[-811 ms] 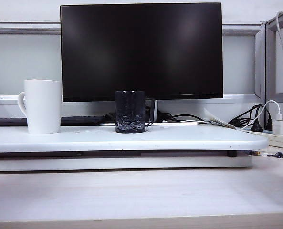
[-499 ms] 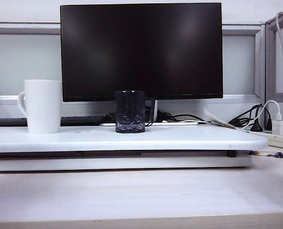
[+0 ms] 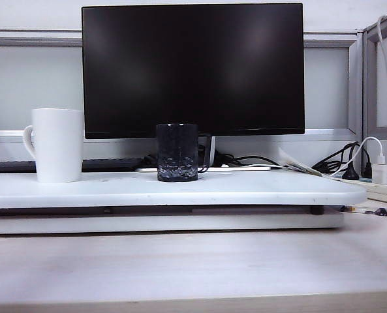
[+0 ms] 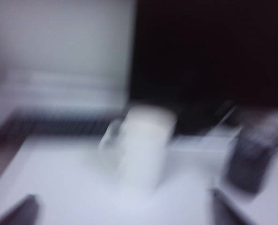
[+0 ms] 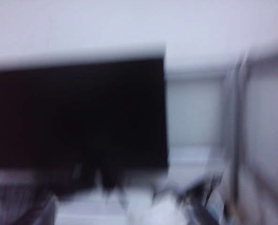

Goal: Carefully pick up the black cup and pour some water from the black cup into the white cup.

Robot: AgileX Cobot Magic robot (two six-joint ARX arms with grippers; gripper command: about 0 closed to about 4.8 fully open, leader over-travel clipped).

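From the exterior view, the black cup (image 3: 177, 152) stands upright at centre frame on the white board (image 3: 258, 188), well apart from the white cup (image 3: 56, 145) at mid-left, with bare board to its right and the dark monitor (image 3: 193, 68) close behind. Neither arm shows there. Both wrist views are badly blurred: the left gripper (image 4: 122, 211) shows only dark fingertips spread wide at the frame's lower corners, and the right gripper (image 5: 124, 213) likewise stands open, its fingers barely discernible.

Black cup (image 3: 177, 152) right of white cup (image 3: 57, 145)
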